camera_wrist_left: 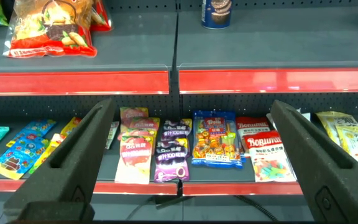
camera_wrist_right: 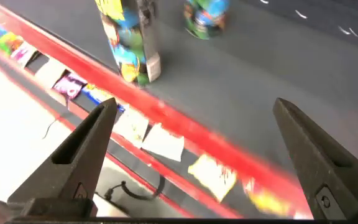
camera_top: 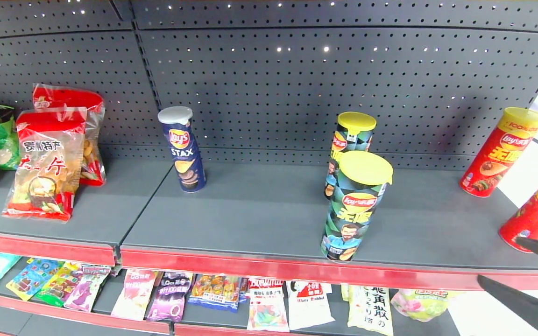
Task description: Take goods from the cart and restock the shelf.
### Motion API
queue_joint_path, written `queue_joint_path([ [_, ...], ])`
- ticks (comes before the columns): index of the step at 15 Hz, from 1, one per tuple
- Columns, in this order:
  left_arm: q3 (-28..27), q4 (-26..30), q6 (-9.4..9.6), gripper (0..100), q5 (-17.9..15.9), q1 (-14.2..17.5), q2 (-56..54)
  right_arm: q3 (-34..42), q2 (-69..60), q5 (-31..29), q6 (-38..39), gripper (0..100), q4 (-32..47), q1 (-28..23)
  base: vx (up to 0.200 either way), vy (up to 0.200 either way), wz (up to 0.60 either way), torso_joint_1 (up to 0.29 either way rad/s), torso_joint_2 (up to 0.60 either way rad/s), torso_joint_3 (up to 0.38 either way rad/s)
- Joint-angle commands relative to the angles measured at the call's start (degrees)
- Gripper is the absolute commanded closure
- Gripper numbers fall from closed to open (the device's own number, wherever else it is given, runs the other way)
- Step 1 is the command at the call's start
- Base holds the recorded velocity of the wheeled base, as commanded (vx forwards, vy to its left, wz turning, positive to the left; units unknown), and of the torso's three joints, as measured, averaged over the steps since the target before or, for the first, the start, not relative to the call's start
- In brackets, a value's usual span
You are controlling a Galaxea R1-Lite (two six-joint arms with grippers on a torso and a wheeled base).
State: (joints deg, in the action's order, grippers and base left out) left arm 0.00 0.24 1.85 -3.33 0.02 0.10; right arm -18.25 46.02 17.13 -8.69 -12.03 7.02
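grey shelf [camera_top: 250,219], red edge [camera_top: 231,264], pegboard back [camera_top: 297,84]

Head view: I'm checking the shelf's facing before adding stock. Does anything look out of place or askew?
One thing: the front green can stands right at the shelf's red front edge, well forward of the rear green can and the blue can. Nothing looks spilled or damaged.
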Motion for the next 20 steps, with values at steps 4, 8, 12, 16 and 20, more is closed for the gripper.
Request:
queue_joint_path([
  [4,0.0,0.02,-0.01,0,-0.01,0.06,0.08,-1.35,-31.43,-10.27,2.98,0,21.88,-11.86,0.0,0.0,0.0,0.0,0.0,0.0],
  [8,0.0,0.02,-0.01,0,-0.01,-0.02,0.08,3.48,-38.02,-11.94,4.65,0,22.32,-11.68,0.0,0.0,0.0,0.0,0.0,0.0],
  [12,0.0,0.02,-0.01,0,-0.01,-0.02,0.08,8.67,-40.48,-13.0,4.3,0,20.21,-11.86,0.0,0.0,0.0,0.0,0.0,0.0],
  [16,0.0,0.02,-0.01,0,-0.01,0.06,0.08,15.96,-40.48,-13.44,4.39,0,14.05,-11.77,0.0,0.0,0.0,0.0,0.0,0.0],
  [20,0.0,0.02,0.08,0,-0.01,0.06,0.08,18.25,-40.92,-14.32,7.46,0,12.12,-10.45,0.0,0.0,0.0,0.0,0.0,0.0],
])
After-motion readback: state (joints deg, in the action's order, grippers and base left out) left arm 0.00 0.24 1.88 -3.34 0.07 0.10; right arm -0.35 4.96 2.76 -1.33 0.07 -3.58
